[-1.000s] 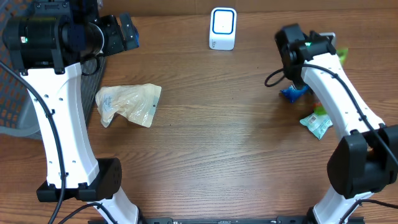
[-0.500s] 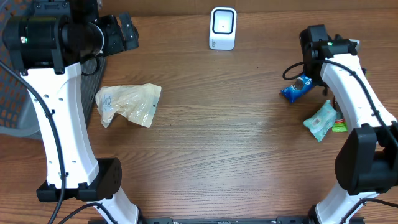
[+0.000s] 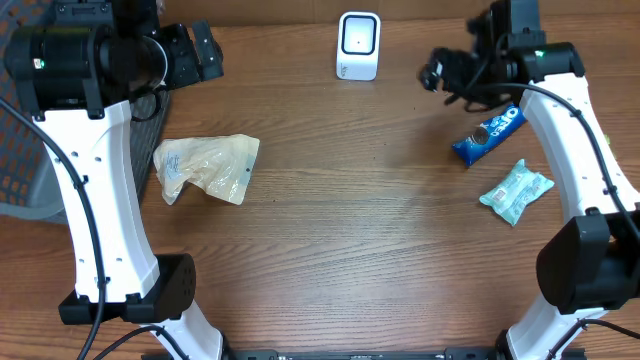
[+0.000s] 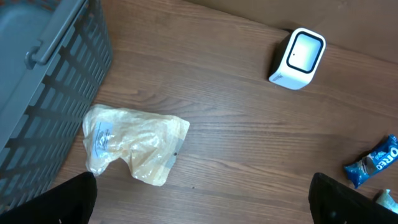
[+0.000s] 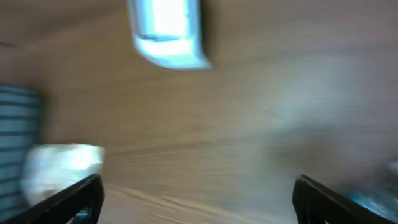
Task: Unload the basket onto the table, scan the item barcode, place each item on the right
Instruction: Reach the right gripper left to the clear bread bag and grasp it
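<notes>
Wood-grain table (image 3: 350, 230), boxy white scanner (image 3: 358, 45), crinkled beige pouch (image 3: 205, 168), glossy blue wrapper (image 3: 488, 133)

Looks to me like a lab bench dressed up as a shop checkout. I'm seeing a wood-grain table (image 3: 350, 230), a little white scanner (image 3: 358, 45) standing on it, a grey plastic basket (image 4: 43, 93) at the edge, plus an Oreo pack (image 3: 488, 135) and a green snack packet (image 3: 515, 192) lying loose.

Brown wood-grain table (image 3: 350, 250) w/ grey slatted basket (image 4: 50, 81) at left edge.
</notes>
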